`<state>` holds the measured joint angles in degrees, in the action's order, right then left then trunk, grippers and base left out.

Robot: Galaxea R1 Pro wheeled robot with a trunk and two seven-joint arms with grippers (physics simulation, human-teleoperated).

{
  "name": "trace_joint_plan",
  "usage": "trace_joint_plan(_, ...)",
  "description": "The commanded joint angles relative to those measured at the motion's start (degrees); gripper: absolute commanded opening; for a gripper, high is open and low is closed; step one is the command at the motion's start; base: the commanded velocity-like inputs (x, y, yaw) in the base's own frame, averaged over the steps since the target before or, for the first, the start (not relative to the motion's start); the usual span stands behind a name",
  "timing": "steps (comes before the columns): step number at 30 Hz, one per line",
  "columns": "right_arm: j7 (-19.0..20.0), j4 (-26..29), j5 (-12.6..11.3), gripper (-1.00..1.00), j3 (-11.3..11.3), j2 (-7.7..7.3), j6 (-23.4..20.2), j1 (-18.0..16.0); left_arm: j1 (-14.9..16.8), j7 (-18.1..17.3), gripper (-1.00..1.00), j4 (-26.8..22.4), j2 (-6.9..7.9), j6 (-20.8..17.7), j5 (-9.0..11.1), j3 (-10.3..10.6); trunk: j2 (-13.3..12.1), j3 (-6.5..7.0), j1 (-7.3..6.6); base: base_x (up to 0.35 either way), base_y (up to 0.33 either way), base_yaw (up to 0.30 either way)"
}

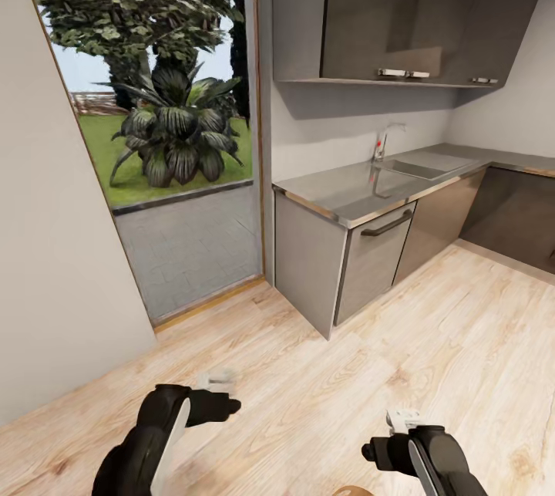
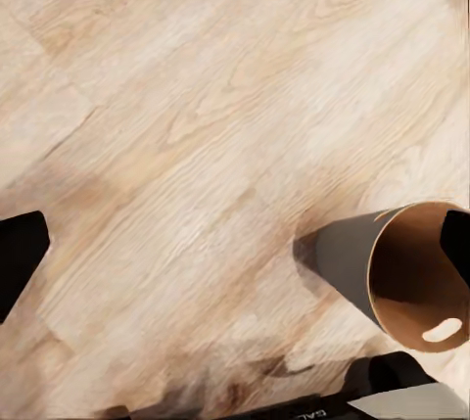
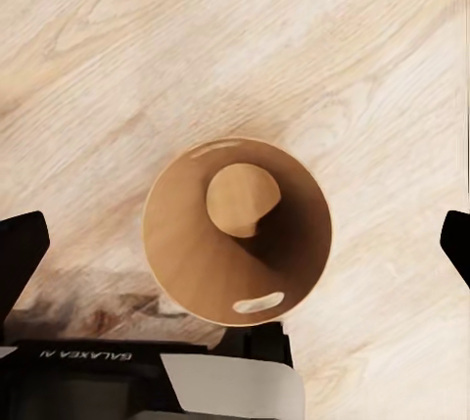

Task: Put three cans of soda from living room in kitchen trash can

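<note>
We observe the kitchen from the head view: a steel counter [image 1: 362, 191] with a sink [image 1: 416, 167] and tap [image 1: 383, 140], dark wall cupboards [image 1: 416, 10] above, and grey base units below. To the left, a glass door [image 1: 166, 133] looks onto paving, grass and a large leafy plant [image 1: 176, 129]. The floor [image 1: 385, 357] is light wood.

Both arms are low in that view. The left gripper [image 1: 218, 382] and the right gripper [image 1: 402, 419] hang over bare floor, well apart from each other.

In the right wrist view, the bin [image 3: 186, 244] stands upright on the floor directly under the right gripper [image 3: 235, 244], between its two dark fingertips [image 3: 20, 254], which stand wide apart at the frame edges, touching nothing. We see straight down its tan-brown inside to the round bottom; it holds no cans. A sliver of its rim [image 1: 353, 490] shows at the bottom edge of the head view.

In the left wrist view, the bin [image 2: 338, 263] lies off to one side, its pale grey outside and brown inside both showing. The left gripper's [image 2: 235, 254] fingertips [image 2: 18, 254] are likewise spread wide, holding nothing.
</note>
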<state>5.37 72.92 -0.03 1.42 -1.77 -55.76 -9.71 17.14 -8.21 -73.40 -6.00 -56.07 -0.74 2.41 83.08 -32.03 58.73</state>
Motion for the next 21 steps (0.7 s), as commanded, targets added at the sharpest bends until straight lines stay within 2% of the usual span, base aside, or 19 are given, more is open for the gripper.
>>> trace_joint_plan(1,-0.02,-0.72,-0.04,1.00,0.48,-0.01,0.92,-0.05,1.57,0.32,1.00,-0.24,0.01,-1.09,-0.15,0.03,0.00,-0.01,0.00,0.000,0.000,0.000)
trace_joint_plan(4,-0.06,-3.05,0.09,1.00,1.90,-0.04,3.81,-0.20,4.55,1.07,1.00,-1.02,0.15,-3.67,-0.17,0.12,0.00,-0.01,0.00,0.000,0.000,0.000)
trace_joint_plan(9,-0.06,-7.92,0.16,1.00,3.31,0.24,7.96,-0.44,7.50,2.33,1.00,-1.36,0.45,-3.93,-0.30,0.31,0.00,-0.01,0.00,0.000,0.000,0.000)
trace_joint_plan(21,0.68,-9.25,-0.07,1.00,3.70,-0.01,8.41,-0.48,7.98,2.88,1.00,-1.66,0.53,-3.93,-0.19,0.26,0.00,-0.27,0.00,0.000,0.000,0.000)
